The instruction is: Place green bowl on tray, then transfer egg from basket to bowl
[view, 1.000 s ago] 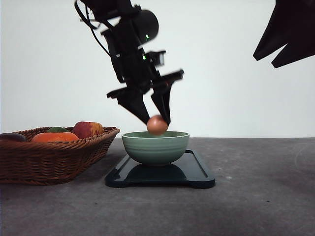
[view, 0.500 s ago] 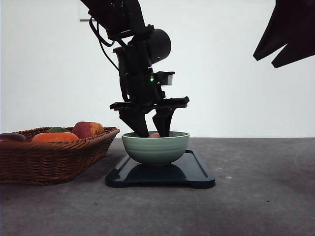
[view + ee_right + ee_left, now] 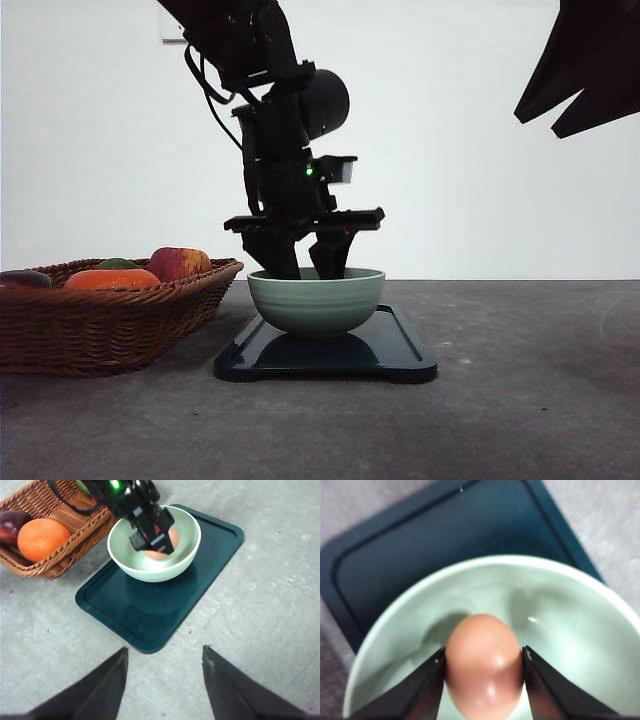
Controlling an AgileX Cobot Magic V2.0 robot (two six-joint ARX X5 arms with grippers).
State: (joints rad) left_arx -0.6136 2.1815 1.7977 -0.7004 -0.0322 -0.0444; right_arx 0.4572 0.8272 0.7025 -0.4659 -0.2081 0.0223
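- In the front view we recorded the pale sage-green round ceramic bowl (image 3: pixel 316 300) standing upright on the flat dark navy rectangular tray (image 3: pixel 400 350), which lay on the grey table surface (image 3: pixel 520 400).
- The bowl sat toward the 12 o'clock end of the tray in the right wrist view, leaving the 6 o'clock portion of the tray (image 3: pixel 200 570) bare.
- We noted the shallow brown woven wicker basket (image 3: pixel 110 325) at 9 o'clock of the tray, near it but apart.
- The basket held an orange round fruit (image 3: pixel 40 539), a dark purple fruit (image 3: pixel 12 525) and a red apple (image 3: pixel 178 263).
- The left gripper (image 3: pixel 306 262) pointed down into the bowl, its fingertips below the rim.
- In the left wrist view, the left gripper (image 3: pixel 484 680) was narrowly closed on the brown egg (image 3: pixel 484 662), one finger pressed on each side of it.
- The egg was inside the bowl (image 3: pixel 570 630), low over its floor; we could not tell whether it touched the bottom.
- The right wrist view confirmed the egg (image 3: pixel 162 545) within the bowl (image 3: pixel 150 567), between the black fingers.
- The right gripper (image 3: pixel 165 680) hung above the table at 4 o'clock of the tray, fingers spread wide, holding nothing.
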